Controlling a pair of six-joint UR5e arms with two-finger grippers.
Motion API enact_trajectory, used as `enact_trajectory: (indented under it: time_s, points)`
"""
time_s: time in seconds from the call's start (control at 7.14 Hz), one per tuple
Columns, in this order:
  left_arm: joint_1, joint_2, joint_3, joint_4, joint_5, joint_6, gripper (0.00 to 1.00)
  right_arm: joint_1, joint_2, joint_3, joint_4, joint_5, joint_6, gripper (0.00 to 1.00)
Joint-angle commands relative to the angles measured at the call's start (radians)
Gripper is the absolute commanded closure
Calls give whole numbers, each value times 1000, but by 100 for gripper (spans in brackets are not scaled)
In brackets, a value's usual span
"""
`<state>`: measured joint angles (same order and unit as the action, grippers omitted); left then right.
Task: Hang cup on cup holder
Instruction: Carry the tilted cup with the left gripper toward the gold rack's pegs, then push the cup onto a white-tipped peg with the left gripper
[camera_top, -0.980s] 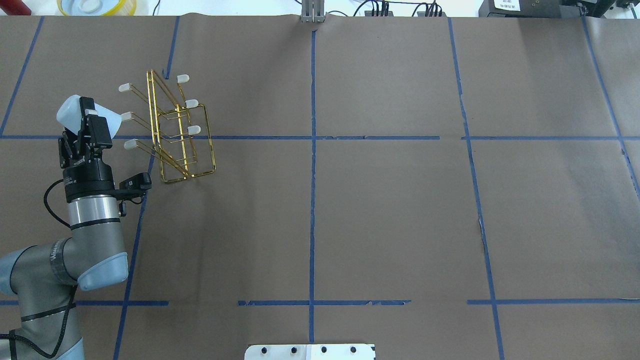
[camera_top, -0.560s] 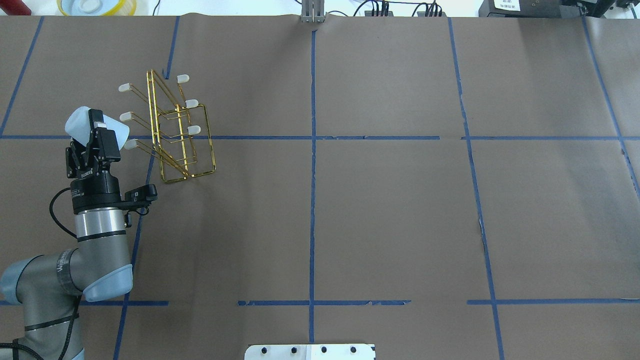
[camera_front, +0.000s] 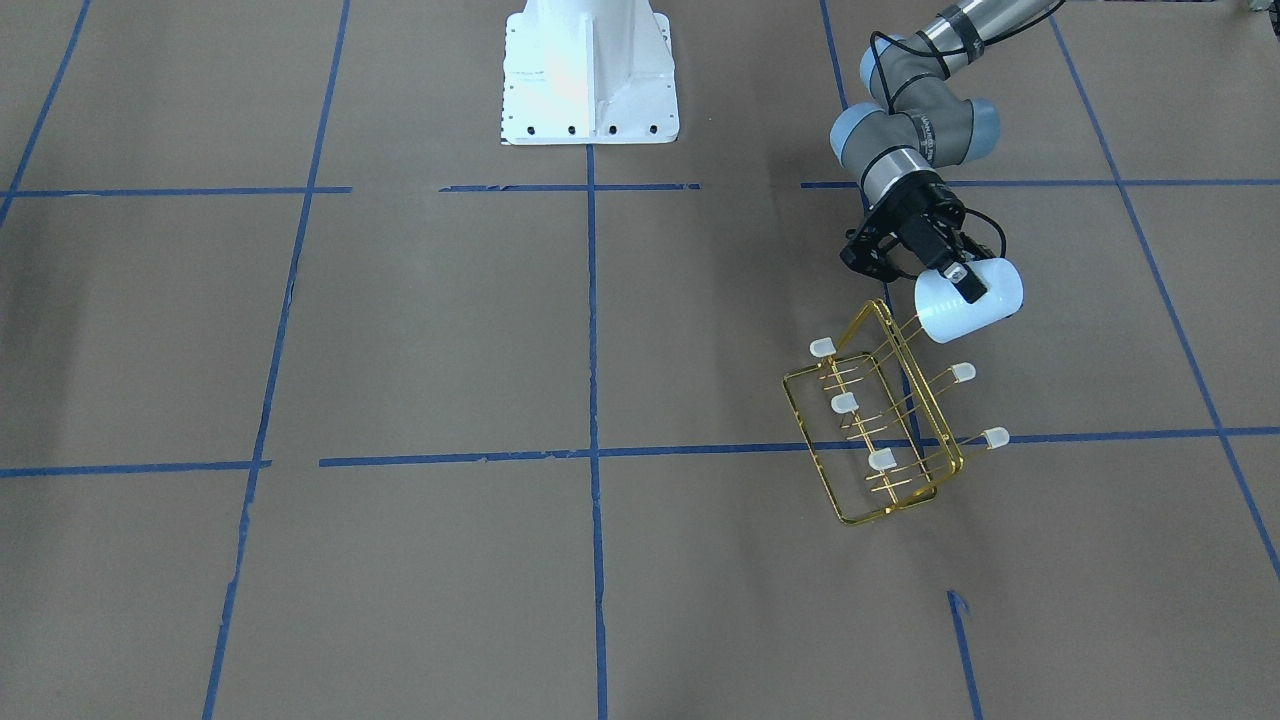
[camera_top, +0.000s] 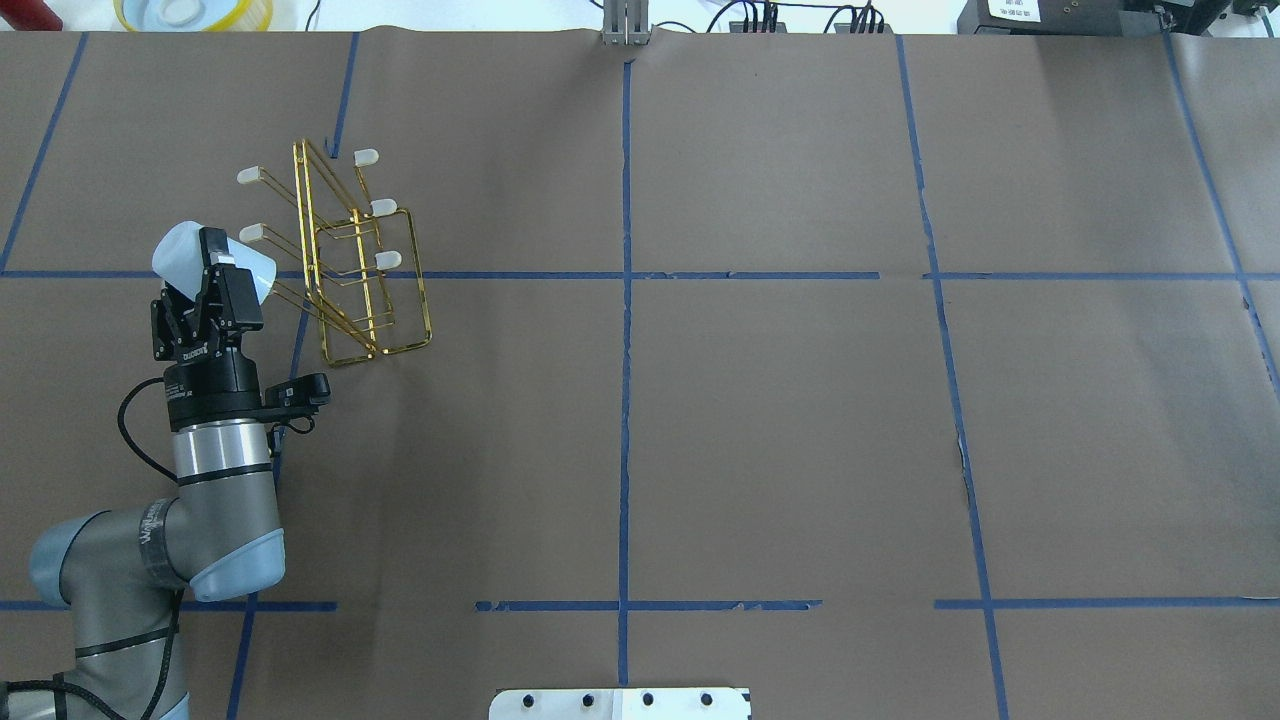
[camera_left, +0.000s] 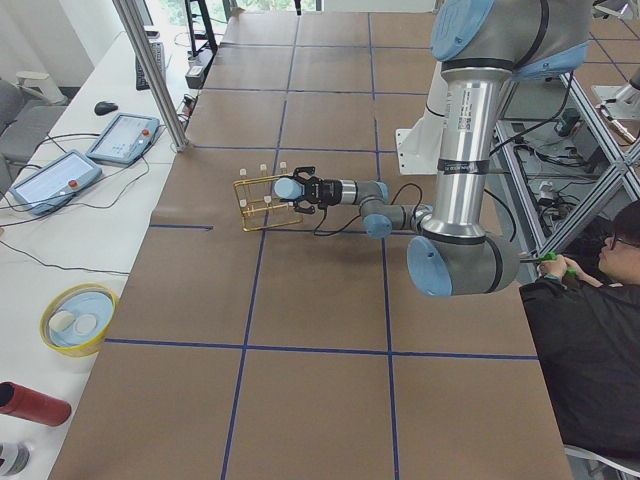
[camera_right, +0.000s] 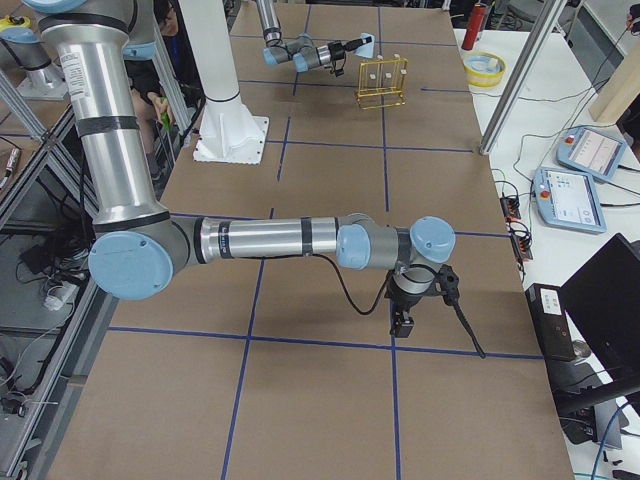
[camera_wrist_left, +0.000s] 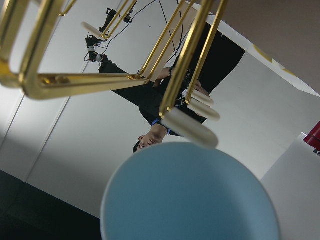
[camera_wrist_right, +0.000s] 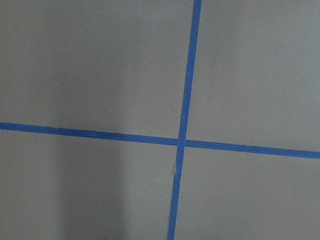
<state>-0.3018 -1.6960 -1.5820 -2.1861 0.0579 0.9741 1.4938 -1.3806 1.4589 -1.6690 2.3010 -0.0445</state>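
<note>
The gold wire cup holder (camera_top: 362, 270) stands on the table's left half, its white-capped prongs pointing out to both sides. My left gripper (camera_top: 218, 264) is shut on the pale blue cup (camera_top: 180, 252), held on its side with the mouth toward the rack. The mouth covers the cap of the near left prong, which I cannot see in the overhead view. The front view shows that prong's wire running into the cup (camera_front: 975, 300). In the left wrist view a prong cap (camera_wrist_left: 190, 129) sits just above the cup's rim (camera_wrist_left: 190, 200). My right gripper (camera_right: 405, 322) shows only in the exterior right view, and it is open.
The robot's white base plate (camera_front: 590, 70) is at the near table edge. A yellow-rimmed bowl (camera_top: 190, 12) lies beyond the far edge. Blue tape lines cross the brown table (camera_top: 780, 420). A seated person (camera_left: 585, 320) is beside the robot.
My left gripper has carried the cup right and back toward the robot. The cup's mouth now covers the near left prong's cap, which was visible before.
</note>
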Motion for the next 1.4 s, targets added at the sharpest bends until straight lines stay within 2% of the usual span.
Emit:
enact_trajectory:
  time_s: [0.0, 1.26]
  points:
    - [1, -20, 39, 0, 2, 0, 100, 0, 0, 0, 2, 0, 0, 0]
    - [3, -70, 97, 2, 0, 2, 100, 0, 0, 0, 0, 0, 0, 0]
